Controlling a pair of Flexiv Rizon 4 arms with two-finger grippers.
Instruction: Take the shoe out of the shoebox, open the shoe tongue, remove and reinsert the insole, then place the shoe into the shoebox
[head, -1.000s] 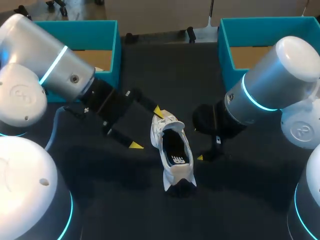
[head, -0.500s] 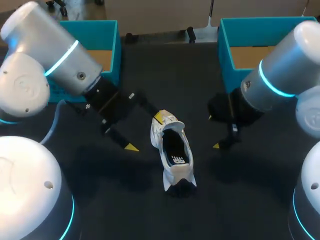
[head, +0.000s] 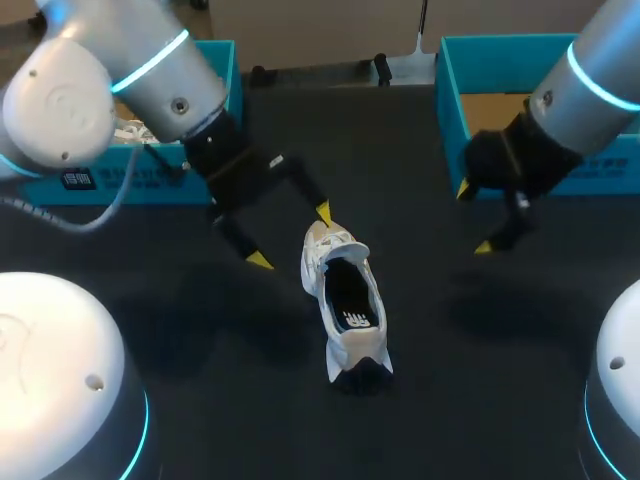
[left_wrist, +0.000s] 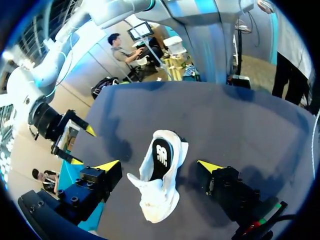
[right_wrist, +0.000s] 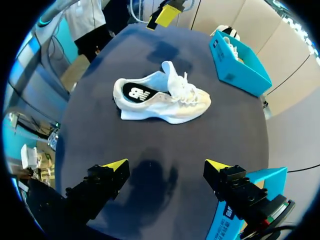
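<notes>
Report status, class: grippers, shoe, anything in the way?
Left gripper open, at toe of shoe. Right gripper open, away from it. Shoe upright on table, insole in. Teal boxes stand apart.

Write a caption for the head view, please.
Shoe on the table, left hand open near it, right hand open farther off.

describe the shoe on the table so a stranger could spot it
On the dark table, between the left teal box and right teal box, a white shoe stands on its sole, dark insole showing. Unlike the other shoe, it is outside any box.
</notes>
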